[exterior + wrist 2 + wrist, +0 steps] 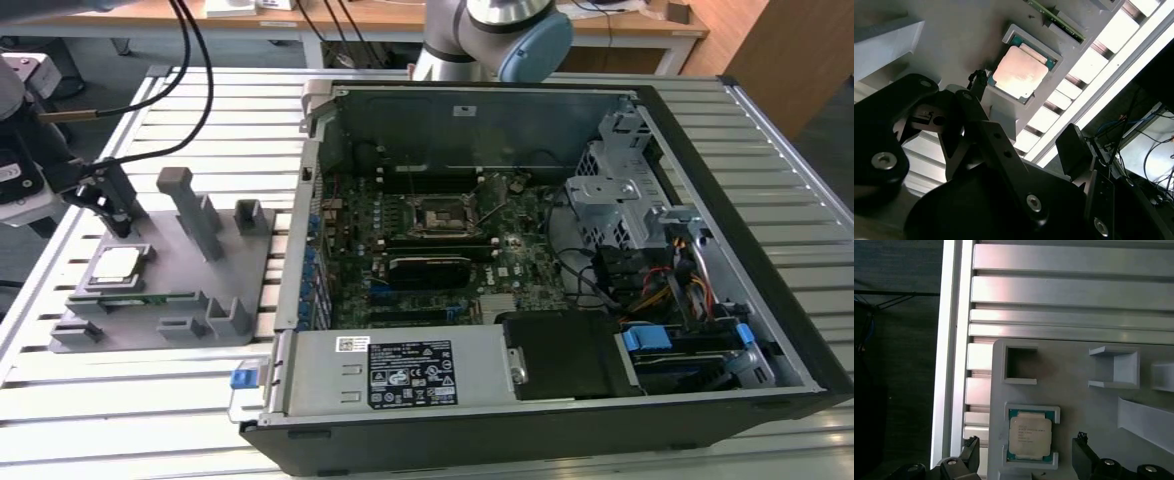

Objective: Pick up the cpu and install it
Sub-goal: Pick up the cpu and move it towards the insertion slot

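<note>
Since the grey fixture [167, 250] pockets it square, cpu [118, 265]: lies flat at the exterior view's left, on the worktop [107, 400].
End effector [1026, 445]: open, empty, jaws either side of the cpu, lined up for a grasp.
Socket [437, 213]: inside the case, well apart.

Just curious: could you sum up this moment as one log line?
shiny silver square cpu: lying in grey plastic holder, not gripped | pincer: open above it

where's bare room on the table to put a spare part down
Bare table slats bordered by the grey holder and the computer case. Crowded: the holder around the cpu, under the open tool, and inside the case.
</note>
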Robot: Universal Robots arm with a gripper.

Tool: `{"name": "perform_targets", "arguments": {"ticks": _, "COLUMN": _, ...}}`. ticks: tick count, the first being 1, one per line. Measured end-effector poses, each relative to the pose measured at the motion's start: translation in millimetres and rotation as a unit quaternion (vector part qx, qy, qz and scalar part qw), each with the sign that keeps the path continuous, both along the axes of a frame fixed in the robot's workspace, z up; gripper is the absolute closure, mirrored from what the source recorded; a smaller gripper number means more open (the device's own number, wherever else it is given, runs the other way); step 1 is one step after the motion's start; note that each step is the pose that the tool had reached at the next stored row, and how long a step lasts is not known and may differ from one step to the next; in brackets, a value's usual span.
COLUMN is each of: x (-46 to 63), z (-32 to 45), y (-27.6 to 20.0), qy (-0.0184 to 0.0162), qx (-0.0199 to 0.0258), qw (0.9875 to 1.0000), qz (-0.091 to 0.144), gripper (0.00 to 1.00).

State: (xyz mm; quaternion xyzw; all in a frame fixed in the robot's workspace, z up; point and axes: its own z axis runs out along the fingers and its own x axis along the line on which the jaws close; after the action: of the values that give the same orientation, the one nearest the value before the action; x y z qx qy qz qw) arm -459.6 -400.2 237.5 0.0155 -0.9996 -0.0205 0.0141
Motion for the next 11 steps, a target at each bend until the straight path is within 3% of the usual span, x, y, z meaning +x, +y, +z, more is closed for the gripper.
{"name": "perform_targets", "arguments": {"ticks": 11, "x": 0.0, "z": -3.5, "y": 0.0, "qy": 0.0, "qx": 0.0, "qw": 1.0, "qz": 0.0, "gripper": 0.18}}
